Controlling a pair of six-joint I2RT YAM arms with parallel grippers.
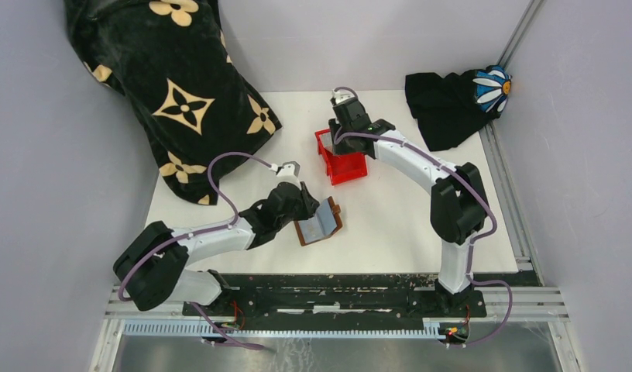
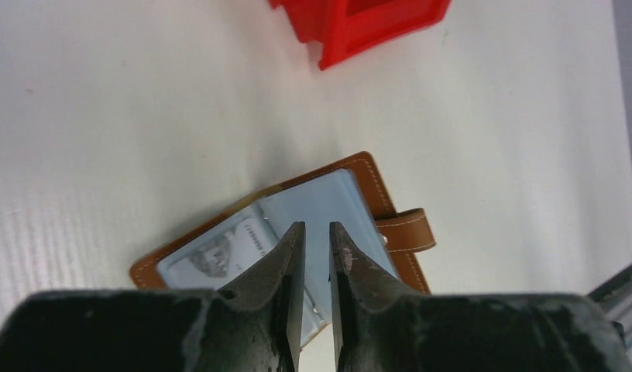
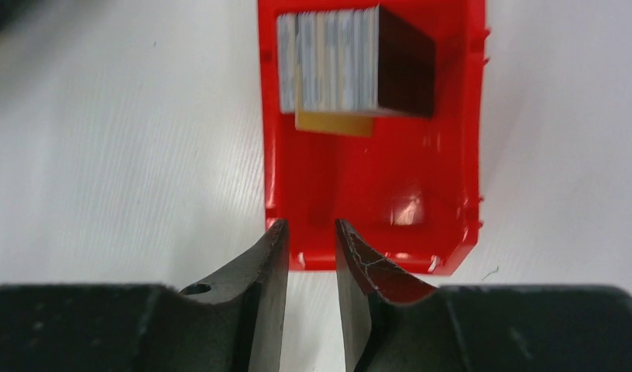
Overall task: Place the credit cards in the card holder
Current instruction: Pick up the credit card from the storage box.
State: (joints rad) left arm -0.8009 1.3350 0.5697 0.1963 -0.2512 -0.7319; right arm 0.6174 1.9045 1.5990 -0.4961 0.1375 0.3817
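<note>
The brown card holder (image 1: 319, 226) lies open on the white table; in the left wrist view (image 2: 375, 182) its snap tab points right. Light-blue cards (image 2: 220, 252) sit in its sleeves, one with a printed face. My left gripper (image 2: 313, 226) hovers just over the open holder (image 1: 310, 204), jaws a narrow gap apart, nothing between them. A stack of credit cards (image 3: 328, 58) stands on edge in the red bin (image 3: 270, 116), its end card's face dark. My right gripper (image 3: 310, 223) hangs over the bin's far half, jaws slightly apart and empty.
The red bin (image 1: 348, 167) stands mid-table, also at the top of the left wrist view (image 2: 359, 23). A black flower-patterned cloth (image 1: 166, 85) covers the back left. A black cloth with a daisy (image 1: 452, 101) lies back right. A metal rail (image 1: 336, 298) runs along the near edge.
</note>
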